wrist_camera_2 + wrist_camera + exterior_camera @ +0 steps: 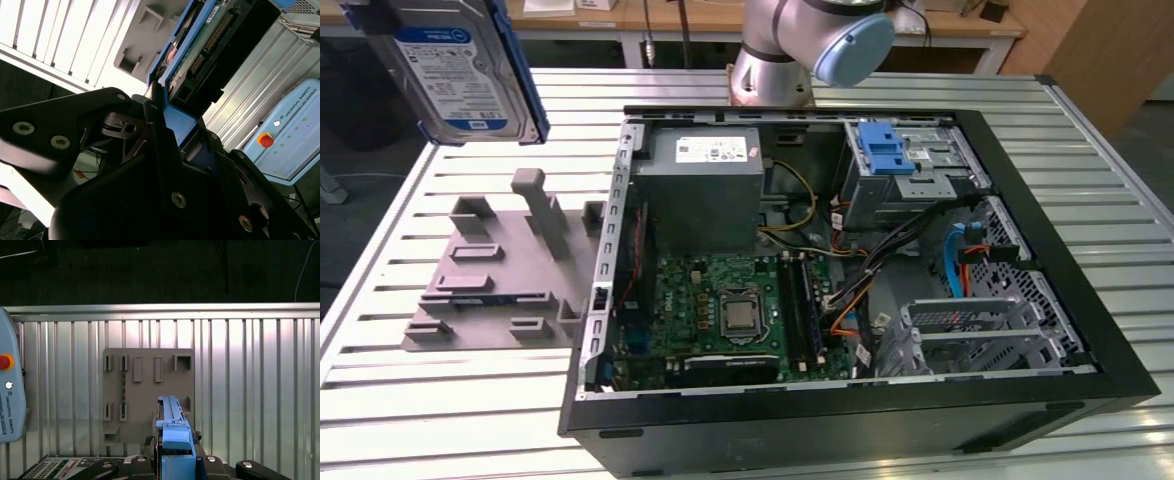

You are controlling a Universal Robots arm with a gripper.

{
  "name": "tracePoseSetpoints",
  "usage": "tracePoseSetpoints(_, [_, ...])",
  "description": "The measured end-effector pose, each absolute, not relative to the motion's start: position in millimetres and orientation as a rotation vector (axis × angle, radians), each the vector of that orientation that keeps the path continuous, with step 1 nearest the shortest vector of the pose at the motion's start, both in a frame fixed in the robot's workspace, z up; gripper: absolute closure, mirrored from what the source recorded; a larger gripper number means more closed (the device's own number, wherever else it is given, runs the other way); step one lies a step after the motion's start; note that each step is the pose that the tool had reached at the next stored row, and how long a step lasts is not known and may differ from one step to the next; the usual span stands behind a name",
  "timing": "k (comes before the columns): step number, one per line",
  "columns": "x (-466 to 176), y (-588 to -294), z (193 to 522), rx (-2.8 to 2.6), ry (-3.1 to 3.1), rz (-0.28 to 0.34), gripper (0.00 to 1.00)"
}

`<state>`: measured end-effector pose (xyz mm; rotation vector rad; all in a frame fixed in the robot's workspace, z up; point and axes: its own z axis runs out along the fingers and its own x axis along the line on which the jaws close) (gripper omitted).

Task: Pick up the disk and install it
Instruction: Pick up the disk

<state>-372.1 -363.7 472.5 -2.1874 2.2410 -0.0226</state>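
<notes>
One disk (454, 70) hangs in the air at the upper left of the exterior view. Its blue-and-white label faces the camera and a blue bracket runs down its side. It is clear of the table (454, 420) and sits above the grey moulded fixture (494, 270) that lies on the slatted surface at the left of the frame.

In the second wrist view the black pincer (167, 107) is pressed together on the blue bracket at one end of the disk (200, 50). The drive's green circuit board and row of connector pins are turned towards the lens. The first wrist view shows the disk (170, 412) edge-on, rising from the pincer over the fixture (147, 390) and the ribbed metal table (250, 390).

The open computer case (854, 430) takes up the centre and right of the exterior view, lying on its side well apart from the disk. Inside it are a green motherboard (720, 310) at lower centre and a grey metal box (707, 190) with a white sticker above that. A blue ribbed latch (887, 150) sits on the drive cage (934, 175) at the upper right. The arm's pale grey base (787, 50) stands behind the case at the top centre. A control pendant (7, 400) with a red button shows at the edge of the first wrist view.
</notes>
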Motion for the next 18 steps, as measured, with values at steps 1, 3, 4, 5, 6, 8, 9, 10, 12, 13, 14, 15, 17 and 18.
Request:
tracePoseSetpoints(1, [-370.8,-363.8,472.5,-2.188,2.241,-0.022,0.64])
tracePoseSetpoints(3, [-368.3,-363.8,472.5,-2.188,2.241,-0.022,0.64])
tracePoseSetpoints(4, [-367.0,-363.8,472.5,-2.188,2.241,-0.022,0.64])
tracePoseSetpoints(5, [-365.6,-363.8,472.5,-2.188,2.241,-0.022,0.64])
tracePoseSetpoints(6, [-364.3,-363.8,472.5,-2.188,2.241,-0.022,0.64])
tracePoseSetpoints(8, [-361.7,-363.8,472.5,-2.188,2.242,-0.021,0.64])
tracePoseSetpoints(9, [-360.4,-363.8,472.5,-2.188,2.242,-0.021,0.64])
tracePoseSetpoints(10, [-359.2,-363.9,472.5,-2.188,2.242,-0.021,0.64])
tracePoseSetpoints(12, [-358.7,-363.9,472.4,-2.188,2.242,-0.021,0.64])
tracePoseSetpoints(13, [-358.7,-363.9,472.5,-2.188,2.242,-0.021,0.64])
tracePoseSetpoints(14, [-358.6,-363.9,472.5,-2.188,2.242,-0.021,0.64])
tracePoseSetpoints(15, [-358.6,-363.9,472.5,-2.188,2.242,-0.021,0.64])
tracePoseSetpoints(17, [-358.5,-364.0,472.5,-2.188,2.242,-0.021,0.64])
tracePoseSetpoints(18, [-358.5,-364.4,472.5,-2.188,2.242,-0.021,0.64])
